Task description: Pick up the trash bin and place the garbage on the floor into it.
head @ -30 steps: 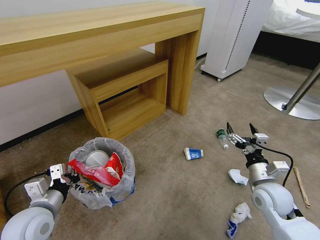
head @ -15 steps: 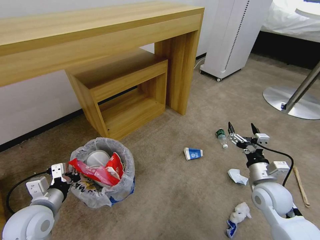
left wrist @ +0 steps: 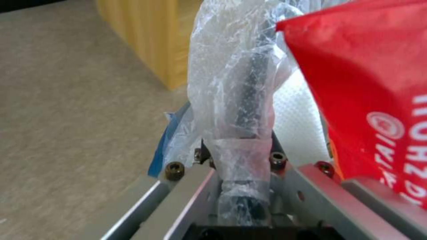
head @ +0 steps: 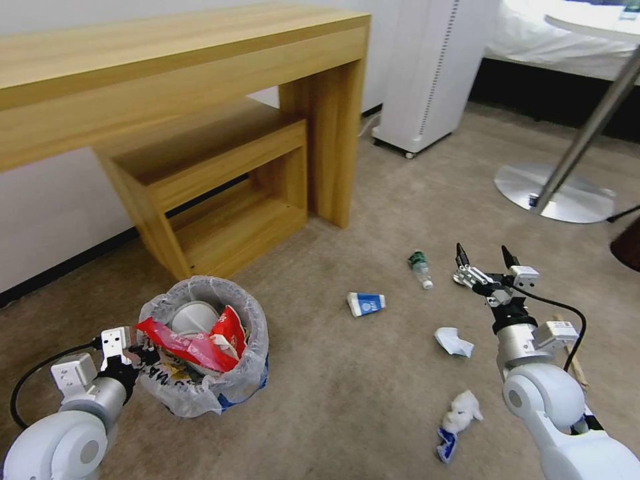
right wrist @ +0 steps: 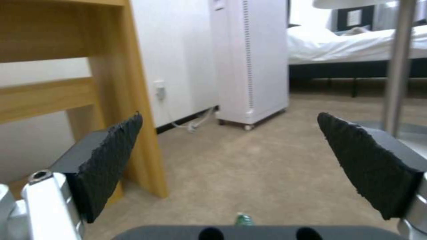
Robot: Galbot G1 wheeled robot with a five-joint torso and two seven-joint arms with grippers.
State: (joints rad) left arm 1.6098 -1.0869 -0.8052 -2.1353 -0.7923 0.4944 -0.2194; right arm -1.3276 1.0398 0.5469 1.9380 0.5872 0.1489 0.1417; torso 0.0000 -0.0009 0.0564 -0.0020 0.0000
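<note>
Head view: left claw clamped on trash bin rim, right claw spread above floor.
Green-label bottle lies just beside it; likely best approach: lower squarely, straddle the bottle.

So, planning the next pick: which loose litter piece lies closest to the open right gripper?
The small silvery piece, partly hidden behind the right gripper's left finger; the others lie farther.
</note>
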